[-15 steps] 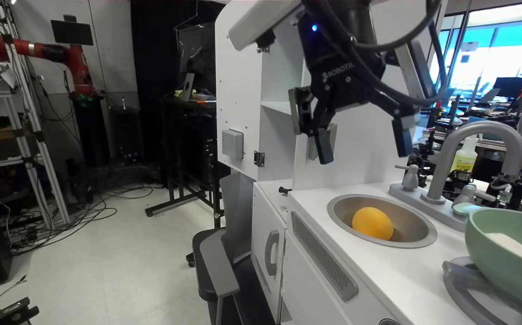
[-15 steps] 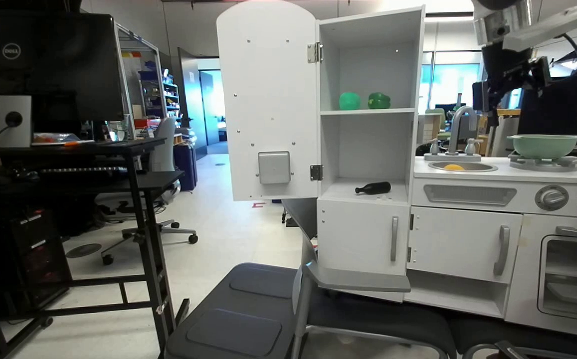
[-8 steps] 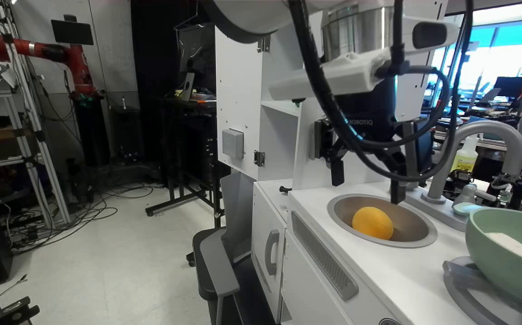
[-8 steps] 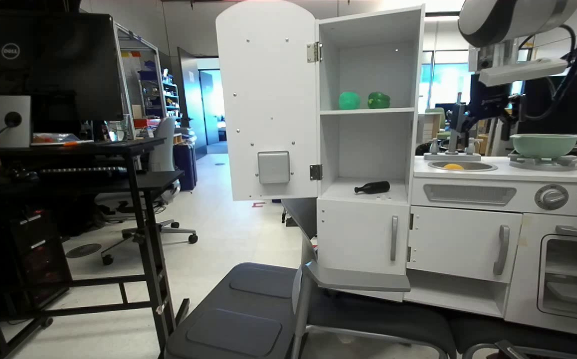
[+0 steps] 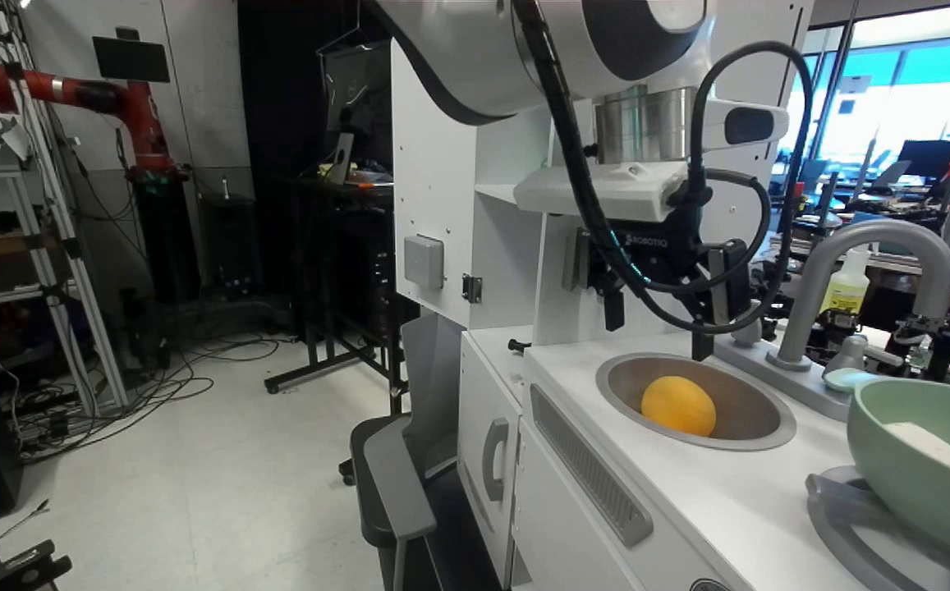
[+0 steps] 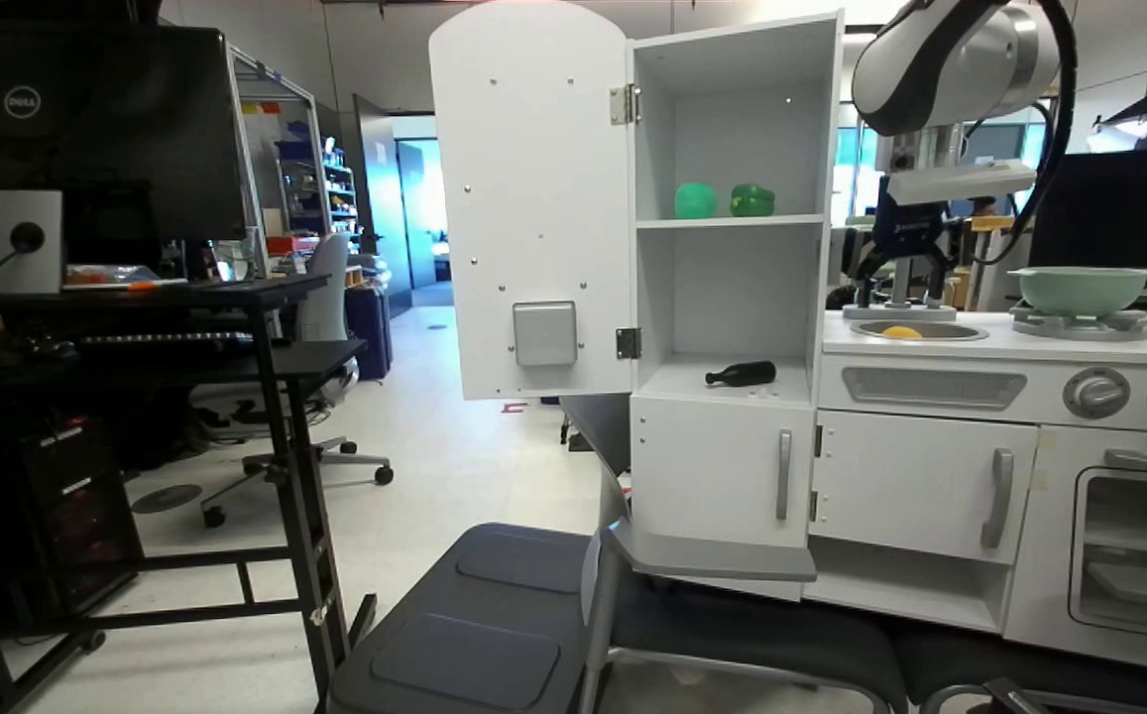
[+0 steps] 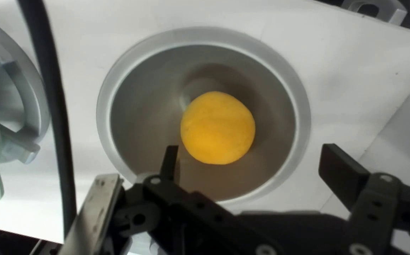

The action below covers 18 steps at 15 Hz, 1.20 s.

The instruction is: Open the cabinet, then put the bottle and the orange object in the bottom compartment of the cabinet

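The tall white cabinet (image 6: 833, 129) stands with its door (image 6: 543, 178) swung wide open. The dark bottle (image 6: 744, 374) lies on its side on the floor of the middle compartment (image 6: 722, 293); its tip also shows in an exterior view (image 5: 518, 346). The orange object (image 5: 678, 406) sits in the round sink, and it shows whole in the wrist view (image 7: 218, 127). My gripper (image 5: 658, 327) is open and empty, pointing down above the sink. In the wrist view my gripper (image 7: 251, 152) has one finger (image 7: 170, 161) over the basin and the other over the counter; the orange object is apart from both.
The grey sink (image 5: 780, 425) is set in the white counter, with the faucet (image 5: 803, 295) behind it. A green bowl (image 5: 926, 460) stands on the burner. Two green objects (image 6: 696, 200) sit on the upper shelf. The cabinet's side wall (image 5: 561, 316) rises beside the gripper.
The arm has swung over the sink and come lower. My gripper has turned from tilted to pointing down, staying open. The orange object, the bottle and the cabinet door have not moved.
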{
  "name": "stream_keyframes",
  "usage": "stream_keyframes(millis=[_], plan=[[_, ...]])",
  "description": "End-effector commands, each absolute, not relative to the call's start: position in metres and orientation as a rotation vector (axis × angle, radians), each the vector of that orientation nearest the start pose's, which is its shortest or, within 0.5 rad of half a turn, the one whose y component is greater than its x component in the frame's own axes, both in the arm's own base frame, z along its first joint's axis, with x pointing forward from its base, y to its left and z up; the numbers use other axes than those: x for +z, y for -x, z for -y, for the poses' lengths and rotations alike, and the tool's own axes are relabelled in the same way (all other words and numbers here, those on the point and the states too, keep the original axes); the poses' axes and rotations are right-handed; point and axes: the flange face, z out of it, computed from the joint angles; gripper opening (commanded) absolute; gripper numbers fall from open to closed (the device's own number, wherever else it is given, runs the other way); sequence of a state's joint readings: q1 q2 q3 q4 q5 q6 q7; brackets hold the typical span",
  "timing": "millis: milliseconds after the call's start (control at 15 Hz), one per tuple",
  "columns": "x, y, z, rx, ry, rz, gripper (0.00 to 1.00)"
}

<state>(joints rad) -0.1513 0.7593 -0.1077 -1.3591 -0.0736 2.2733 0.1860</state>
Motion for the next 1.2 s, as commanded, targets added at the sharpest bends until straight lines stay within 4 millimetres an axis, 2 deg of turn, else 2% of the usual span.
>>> stream_keyframes(millis=[0, 200, 333, 400, 533, 600, 733, 933, 1067, 1133], plan=[[0.296, -0.739, 0.192, -0.278, 3.182, -0.58, 1.0], [0.286, -0.738, 0.209, -0.268, 3.154, -0.552, 1.0], [0.268, -0.738, 0.225, -0.263, 3.126, -0.525, 1.0], [0.266, -0.741, 0.225, -0.248, 3.112, -0.509, 1.0], [0.247, -0.741, 0.237, -0.242, 3.092, -0.484, 1.0], [0.25, -0.742, 0.236, -0.231, 3.087, -0.471, 1.0], [0.234, -0.742, 0.247, -0.231, 3.072, -0.446, 1.0], [0.227, -0.746, 0.247, -0.223, 3.061, -0.414, 1.0], [0.233, -0.749, 0.244, -0.216, 3.06, -0.389, 1.0], [0.224, -0.751, 0.243, -0.211, 3.057, -0.376, 1.0]])
